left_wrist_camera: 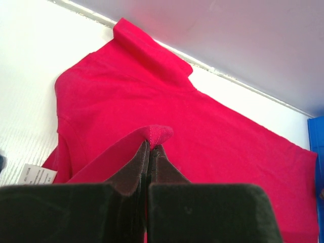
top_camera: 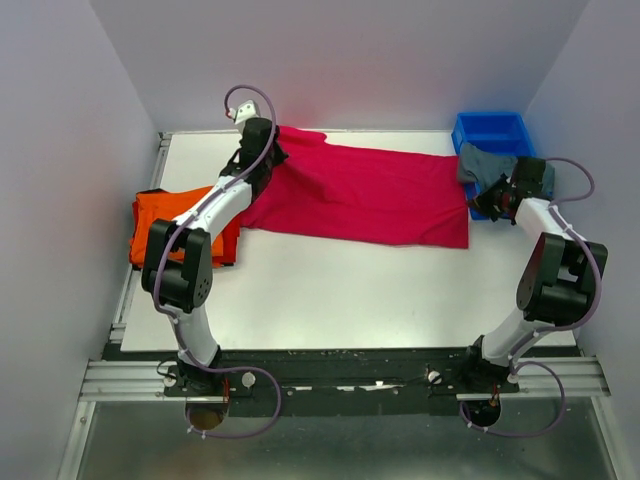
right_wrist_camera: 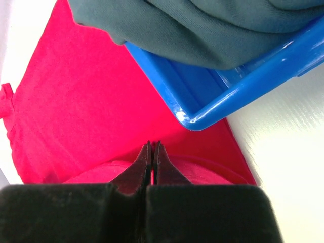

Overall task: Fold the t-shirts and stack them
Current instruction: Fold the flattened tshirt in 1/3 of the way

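Observation:
A crimson-pink t-shirt (top_camera: 370, 190) lies spread across the far half of the table. My left gripper (top_camera: 270, 152) is at its far left end, shut on a pinched fold of its cloth (left_wrist_camera: 159, 133). My right gripper (top_camera: 488, 203) is at the shirt's right edge beside the bin. Its jaws (right_wrist_camera: 152, 146) are closed on the crimson cloth (right_wrist_camera: 76, 116), which bulges around the fingers. A folded orange t-shirt (top_camera: 165, 220) lies at the left table edge. A grey-teal t-shirt (top_camera: 487, 163) hangs over the bin's rim (right_wrist_camera: 202, 25). I cannot make out a separate red shirt.
A blue plastic bin (top_camera: 492, 133) stands at the far right corner, its near corner (right_wrist_camera: 202, 119) resting over the crimson shirt. A white tag (left_wrist_camera: 38, 173) shows at the shirt's left edge. Walls close in the table on the left, back and right.

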Available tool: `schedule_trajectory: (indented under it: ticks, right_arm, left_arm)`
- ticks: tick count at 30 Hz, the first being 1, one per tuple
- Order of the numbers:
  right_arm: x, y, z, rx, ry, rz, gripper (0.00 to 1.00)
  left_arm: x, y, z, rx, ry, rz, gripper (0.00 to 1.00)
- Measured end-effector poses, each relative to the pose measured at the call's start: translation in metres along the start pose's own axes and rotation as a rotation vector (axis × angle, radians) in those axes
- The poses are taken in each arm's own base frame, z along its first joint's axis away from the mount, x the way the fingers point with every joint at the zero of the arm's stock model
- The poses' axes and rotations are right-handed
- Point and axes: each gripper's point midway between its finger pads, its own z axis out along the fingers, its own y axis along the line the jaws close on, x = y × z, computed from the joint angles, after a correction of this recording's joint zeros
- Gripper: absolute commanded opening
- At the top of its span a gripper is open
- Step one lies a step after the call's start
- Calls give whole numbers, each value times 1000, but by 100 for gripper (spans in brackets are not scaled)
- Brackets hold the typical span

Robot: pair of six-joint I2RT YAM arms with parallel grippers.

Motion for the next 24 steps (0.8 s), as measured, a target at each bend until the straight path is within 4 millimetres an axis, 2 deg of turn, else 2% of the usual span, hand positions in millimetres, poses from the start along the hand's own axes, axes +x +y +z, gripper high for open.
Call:
schedule_trajectory:
  ticks: [8,13,20,21,22,23,24]
  right_arm:
    - [-8,6,3,-1,-1,-1,1]
    - [-9,5,9,7,8,2,5]
    - [-7,-2,28,31,38,7,10]
    - [-7,-3,28,33,41,7,13]
    - [-6,-3,29,34,44,6,25]
    - [-4,-2,29,35,48,3,45]
    - [-4,-2,28,37,51,0,47]
  left_arm:
    - [-6,-11,14,7,14,13,0]
    - [2,-8,25,-12,41,30,0]
    - [9,-3,45,-34,60,40,0]
    - [9,-3,48,-36,59,40,0]
    - [10,-1,51,-40,61,39,0]
    - [12,2,54,-45,65,39,1]
    - [14,4,56,-50,68,40,20]
